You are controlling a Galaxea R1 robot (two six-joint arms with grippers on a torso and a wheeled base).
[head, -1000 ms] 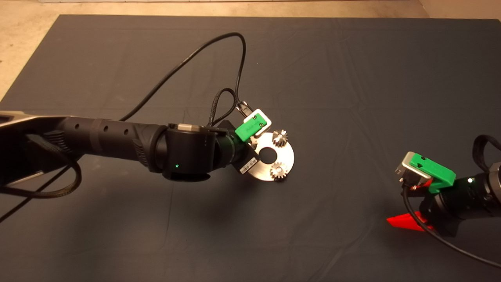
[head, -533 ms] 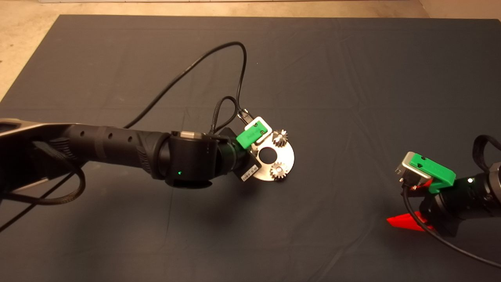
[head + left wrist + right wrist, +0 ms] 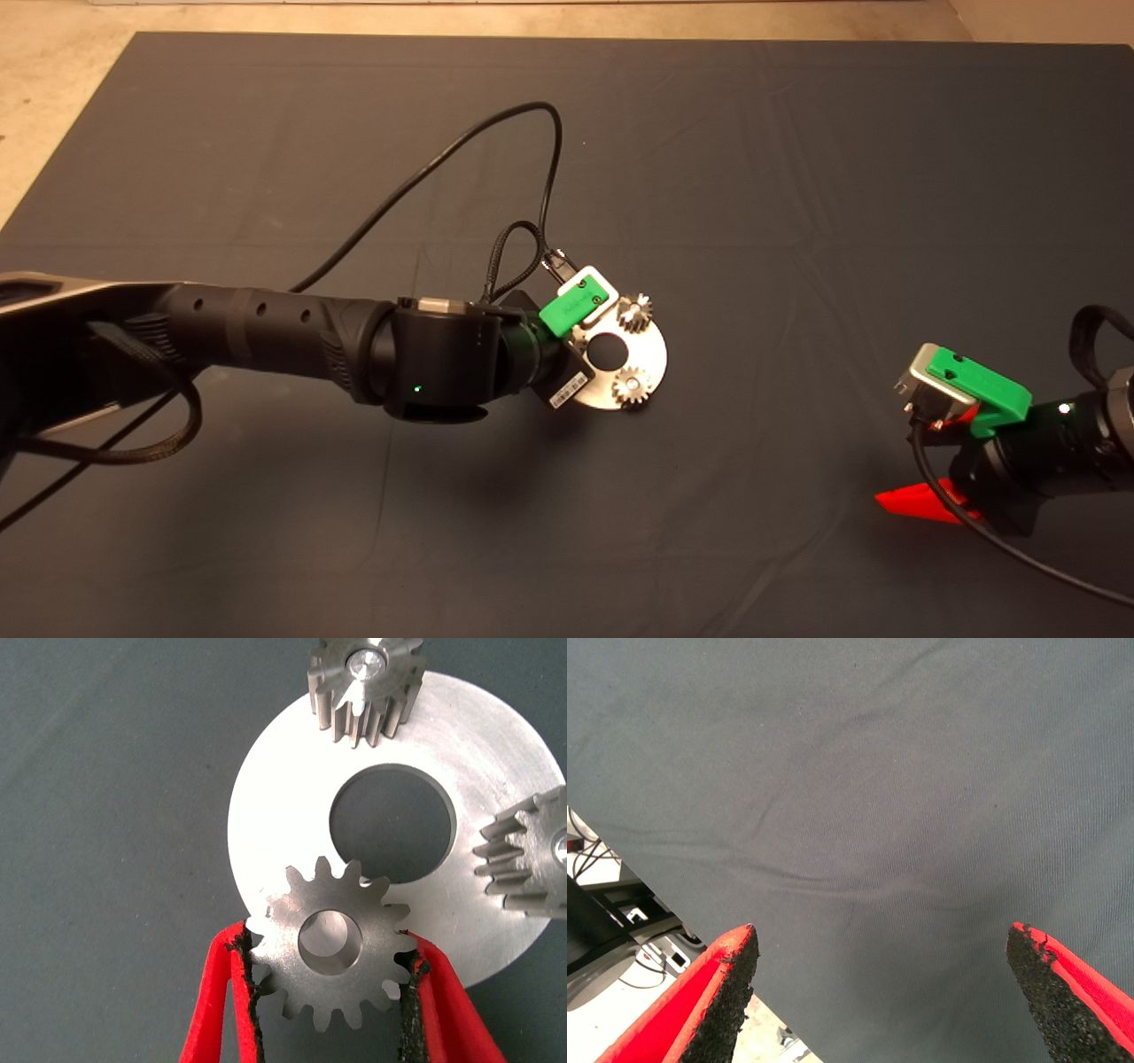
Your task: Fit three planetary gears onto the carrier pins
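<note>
While the right gripper (image 3: 939,461) waits at the lower right edge of the dark woven mat (image 3: 797,177), its red fingers (image 3: 713,992) with gritty black pads spread wide apart over bare cloth, the left gripper (image 3: 332,992) works at mid-mat. Its two red fingers (image 3: 213,1001) are clamped on a small dull-grey toothed metal gear (image 3: 330,943), flat face up, round centre hole open, pads biting the teeth on opposite sides. This gear sits over the near edge of the flat, brushed-silver round disc (image 3: 275,815) with the large centre hole; whether it touches the disc cannot be told, and the pin beneath it is hidden. Farther on, a second toothed gear (image 3: 365,682) sits on a short shiny silver pin (image 3: 365,663), whose end shows in its bore. A third toothed gear (image 3: 532,864) sits at the disc's other rim, partly cut off. In the head view both seated gears stand upright on the disc. A black cable (image 3: 443,159) loops from the left wrist across the mat.
</note>
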